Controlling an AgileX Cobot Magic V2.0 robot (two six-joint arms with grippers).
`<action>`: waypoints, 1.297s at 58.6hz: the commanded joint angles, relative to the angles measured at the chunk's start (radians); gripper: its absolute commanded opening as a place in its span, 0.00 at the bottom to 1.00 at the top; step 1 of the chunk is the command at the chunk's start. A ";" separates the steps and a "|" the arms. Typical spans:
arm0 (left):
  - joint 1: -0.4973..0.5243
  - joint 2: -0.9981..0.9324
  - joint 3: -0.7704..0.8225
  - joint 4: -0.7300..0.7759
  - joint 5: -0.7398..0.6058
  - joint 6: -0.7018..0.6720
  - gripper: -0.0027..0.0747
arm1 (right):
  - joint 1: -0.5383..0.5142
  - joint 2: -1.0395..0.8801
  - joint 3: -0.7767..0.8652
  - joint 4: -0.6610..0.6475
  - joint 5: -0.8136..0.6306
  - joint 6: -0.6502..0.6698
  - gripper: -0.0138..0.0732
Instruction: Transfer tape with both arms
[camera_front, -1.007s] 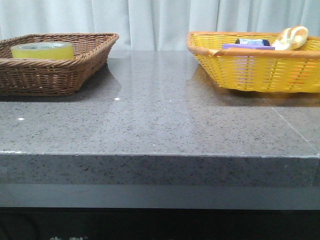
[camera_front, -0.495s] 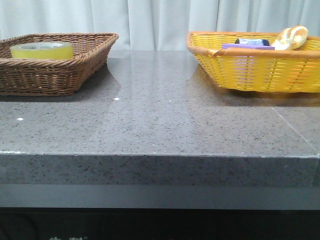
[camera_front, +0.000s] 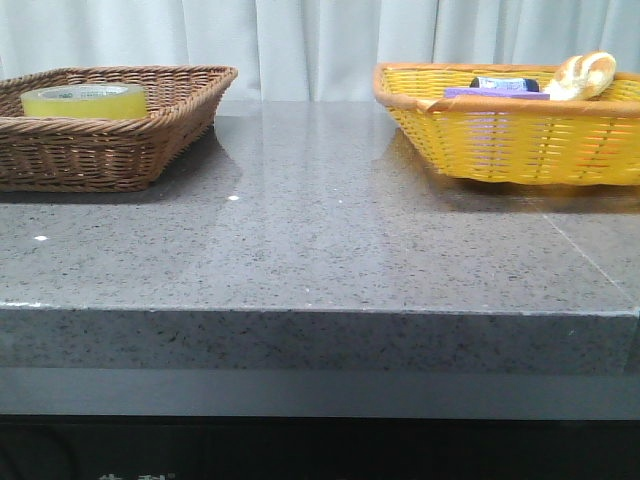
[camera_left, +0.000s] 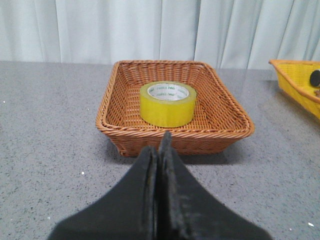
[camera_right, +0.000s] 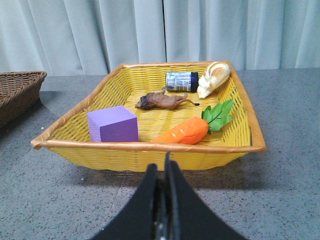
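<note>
The tape (camera_front: 84, 100) is a yellow roll with a white core, lying flat inside the brown wicker basket (camera_front: 150, 140) at the back left of the table. In the left wrist view the tape (camera_left: 167, 104) sits in the middle of that basket (camera_left: 125, 135). My left gripper (camera_left: 159, 150) is shut and empty, on the near side of the basket and short of its rim. My right gripper (camera_right: 161, 167) is shut and empty, on the near side of the yellow basket (camera_right: 150, 155). Neither gripper shows in the front view.
The yellow basket (camera_front: 500, 140) stands at the back right. It holds a purple block (camera_right: 113, 124), a toy carrot (camera_right: 187, 129), a brown animal figure (camera_right: 162, 101), a small blue can (camera_right: 181, 81) and a bread-like piece (camera_right: 214, 77). Grey stone tabletop (camera_front: 320, 240) lies between the baskets; white curtain behind.
</note>
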 joint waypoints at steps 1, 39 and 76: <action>0.003 -0.037 0.032 -0.007 -0.132 -0.008 0.01 | 0.000 0.011 -0.028 0.003 -0.072 -0.001 0.08; 0.012 -0.059 0.451 -0.017 -0.406 -0.014 0.01 | 0.000 0.011 -0.028 0.003 -0.071 -0.001 0.08; 0.012 -0.057 0.451 -0.017 -0.406 -0.014 0.01 | 0.000 0.011 -0.028 0.003 -0.071 -0.001 0.08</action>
